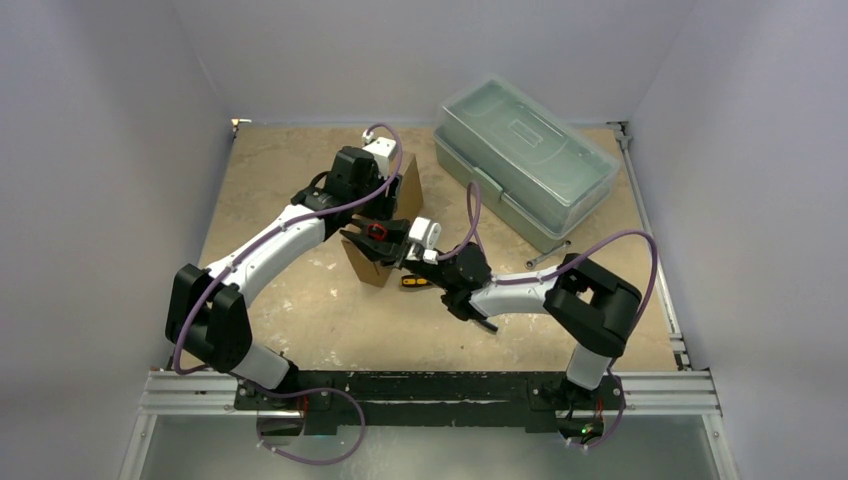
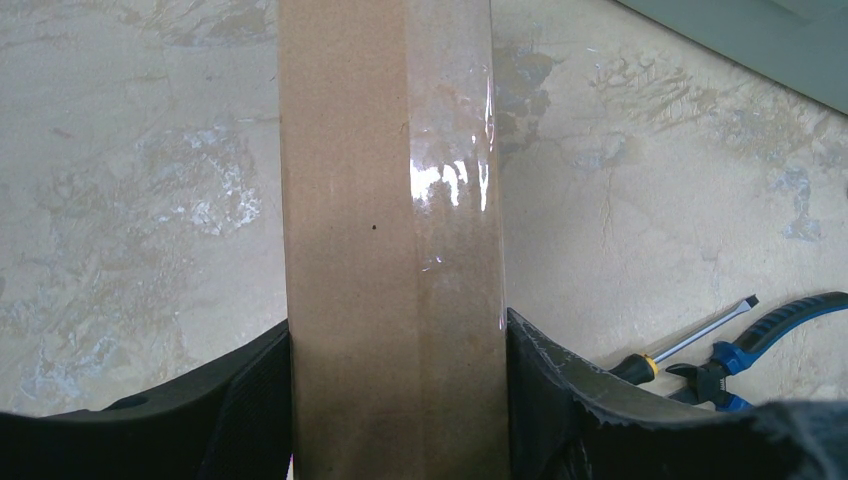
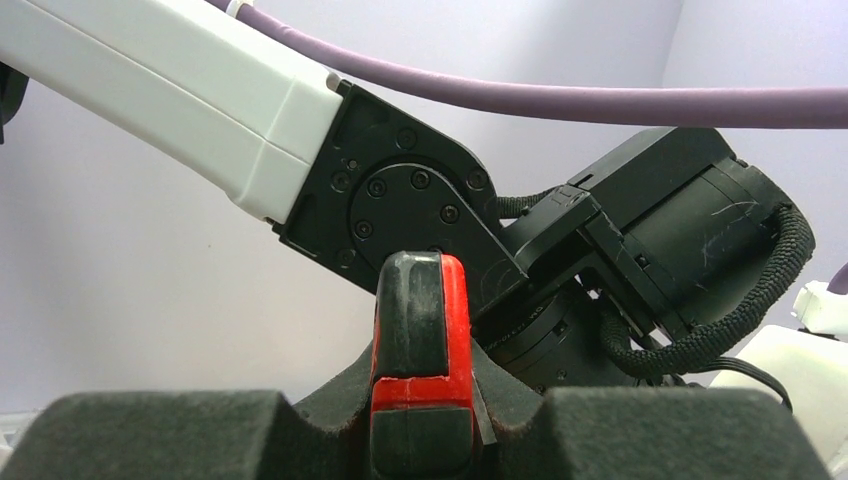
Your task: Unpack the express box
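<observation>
Cardboard box [image 2: 390, 180] clamped: left end effector [image 2: 398, 335] | red-black tool [image 3: 420, 320]: right end effector [image 3: 418, 425]

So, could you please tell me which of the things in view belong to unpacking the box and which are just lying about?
In the job:
express box, clamped in the left gripper
red-and-black handle, gripped by the right gripper

Lying about:
plastic toolbox
screwdriver
blue-handled pliers
</observation>
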### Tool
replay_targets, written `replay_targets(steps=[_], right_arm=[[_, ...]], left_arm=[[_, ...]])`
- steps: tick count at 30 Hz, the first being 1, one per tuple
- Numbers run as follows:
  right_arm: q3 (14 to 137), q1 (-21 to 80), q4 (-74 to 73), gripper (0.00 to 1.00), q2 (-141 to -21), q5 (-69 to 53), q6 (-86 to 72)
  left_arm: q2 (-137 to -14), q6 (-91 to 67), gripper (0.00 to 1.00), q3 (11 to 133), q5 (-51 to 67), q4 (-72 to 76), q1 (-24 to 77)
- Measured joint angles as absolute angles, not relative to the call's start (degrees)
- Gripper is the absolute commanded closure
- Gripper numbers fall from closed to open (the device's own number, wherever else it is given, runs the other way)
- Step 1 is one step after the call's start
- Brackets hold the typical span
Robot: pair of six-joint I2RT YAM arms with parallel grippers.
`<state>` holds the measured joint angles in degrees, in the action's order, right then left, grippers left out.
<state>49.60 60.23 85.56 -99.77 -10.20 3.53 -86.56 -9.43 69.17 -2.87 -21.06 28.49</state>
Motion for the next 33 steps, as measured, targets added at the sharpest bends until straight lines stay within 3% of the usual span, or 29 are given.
replay_targets(steps=[33], right_arm=[[50.1,58.3,86.4,1.0,-100.9,-13.2,3.6]], left_arm=[[-86.7,-9.4,0.42,69.2,-2.8,-20.9,28.5]])
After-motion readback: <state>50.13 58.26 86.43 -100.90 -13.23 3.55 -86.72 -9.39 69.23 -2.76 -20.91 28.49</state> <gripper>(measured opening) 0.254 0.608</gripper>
